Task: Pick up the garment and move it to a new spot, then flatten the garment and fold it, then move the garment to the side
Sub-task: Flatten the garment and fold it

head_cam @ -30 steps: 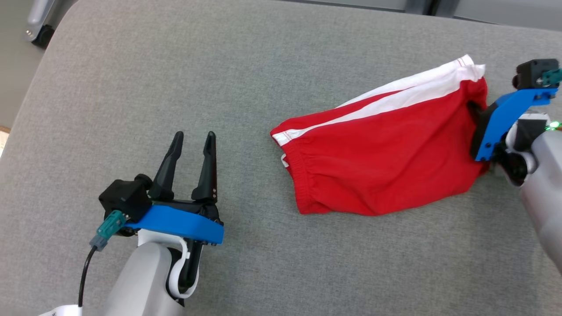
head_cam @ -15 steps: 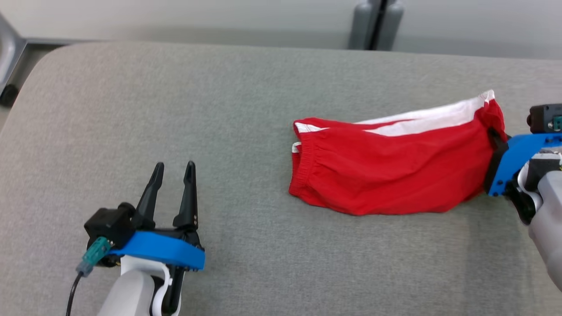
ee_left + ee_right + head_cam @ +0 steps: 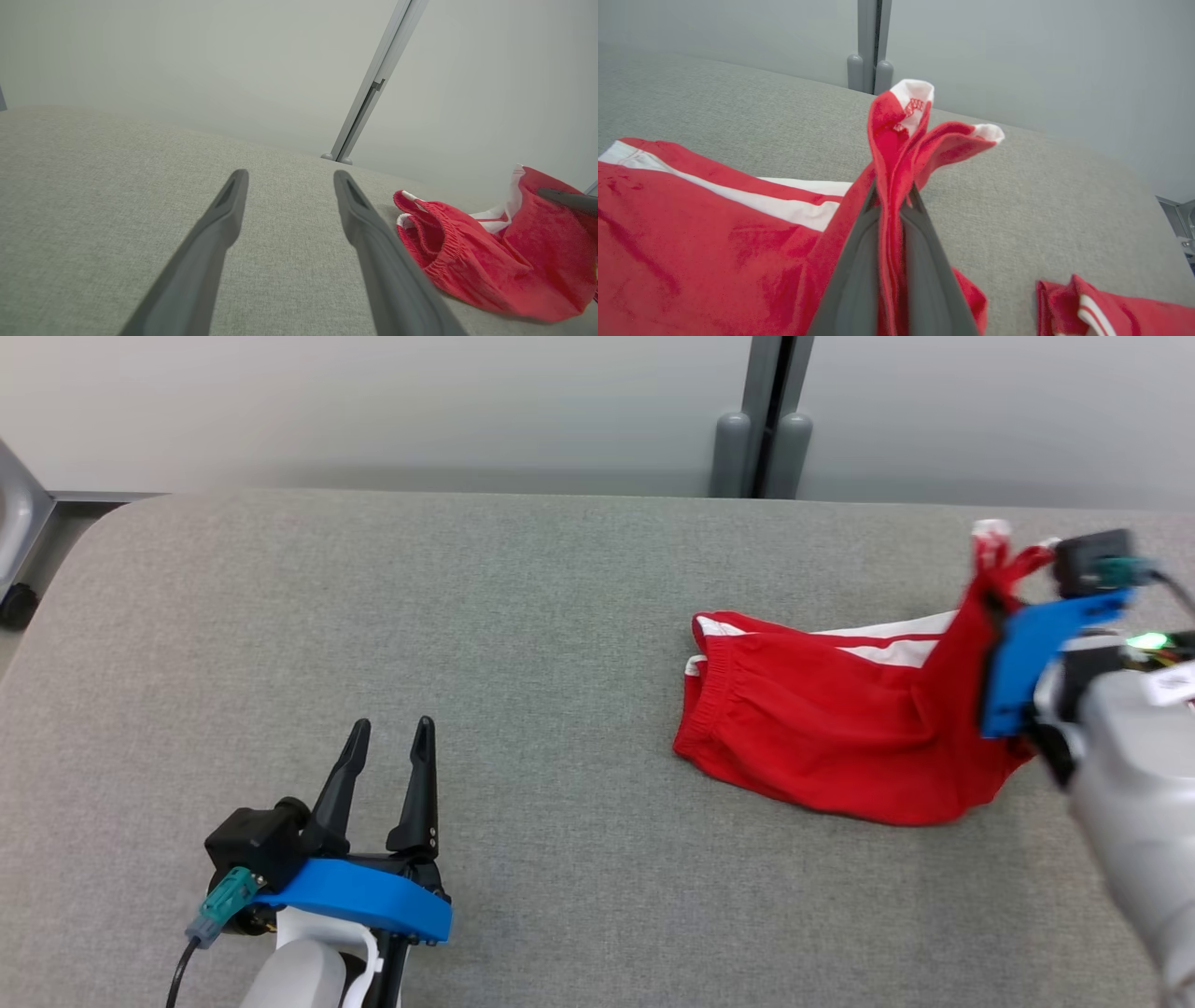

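Shorts red all over, with a white stripe down the side; hem corner white with red stitching (clearest in the right wrist view). Pad underneath plain grey with a fine woven texture. Left gripper black, right gripper dark grey. Left bracket and right bracket bright blue. Plug teal, cable black. Forearm pale grey, with a small green light on it. Wall pale grey, post darker grey.
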Controlling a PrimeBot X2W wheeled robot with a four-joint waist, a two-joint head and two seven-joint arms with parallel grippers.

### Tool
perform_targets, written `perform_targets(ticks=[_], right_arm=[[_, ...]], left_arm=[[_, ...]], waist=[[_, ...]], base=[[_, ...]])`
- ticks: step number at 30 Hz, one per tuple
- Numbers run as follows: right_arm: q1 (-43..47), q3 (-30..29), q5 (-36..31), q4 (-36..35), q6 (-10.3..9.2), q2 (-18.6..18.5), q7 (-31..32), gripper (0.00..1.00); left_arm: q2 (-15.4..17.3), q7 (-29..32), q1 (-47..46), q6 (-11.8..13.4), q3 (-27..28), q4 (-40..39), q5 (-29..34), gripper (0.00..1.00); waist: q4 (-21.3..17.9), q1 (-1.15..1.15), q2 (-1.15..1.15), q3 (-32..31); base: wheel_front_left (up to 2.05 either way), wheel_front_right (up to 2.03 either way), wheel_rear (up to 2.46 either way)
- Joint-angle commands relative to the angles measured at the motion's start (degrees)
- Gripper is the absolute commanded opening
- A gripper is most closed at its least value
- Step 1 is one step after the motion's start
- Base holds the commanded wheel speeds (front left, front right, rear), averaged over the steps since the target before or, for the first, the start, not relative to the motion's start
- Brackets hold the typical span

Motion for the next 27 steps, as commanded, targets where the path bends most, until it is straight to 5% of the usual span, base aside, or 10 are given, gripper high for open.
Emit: perform_targets(ticks=[1,8,16,17,18,27], right_arm=[[-0.5,0.2,-0.7,0.1,0.02,1.7,0.3,0.0],[-1.8,3.8,-4.6,-0.7,0.02,12.5,3.6,0.0],[2.7,8.6,-2.8,-5.4,0.04,15.5,8.8,0.0],[3.6,9.6,-1.6,-7.4,0.04,15.5,9.5,0.39],[4.4,10.4,-0.2,-9.5,0.03,15.4,10.3,1.0],[6.7,10.2,8.3,-25.5,0.02,14.4,10.8,1.0]], left_arm=[[0.0,-0.3,0.2,-0.3,-0.1,0.0,-0.2,1.0],[-0.6,-0.2,-0.7,-0.3,0.1,-0.4,-0.4,1.0],[-1.4,-0.3,-1.4,-0.4,-0.9,-0.1,-0.7,1.0],[-1.4,-0.3,-1.4,-0.4,-1.0,0.0,-0.8,1.0],[-1.5,-0.2,-1.4,-0.4,-1.0,0.1,-0.8,1.0],[-1.1,-0.3,0.4,-0.1,0.8,-0.5,-0.5,1.0]], waist=[[0.3,0.0,0.0,0.1],[2.2,0.0,0.0,0.9],[4.5,0.0,0.0,2.0],[4.7,0.0,0.0,2.0],[4.8,0.0,0.0,2.0],[2.2,0.0,0.0,0.5]], base=[[0.0,0.0,0.0],[0.0,0.0,0.0],[0.0,0.0,0.0],[0.0,0.0,0.0],[0.0,0.0,0.0],[0.0,0.0,0.0]])
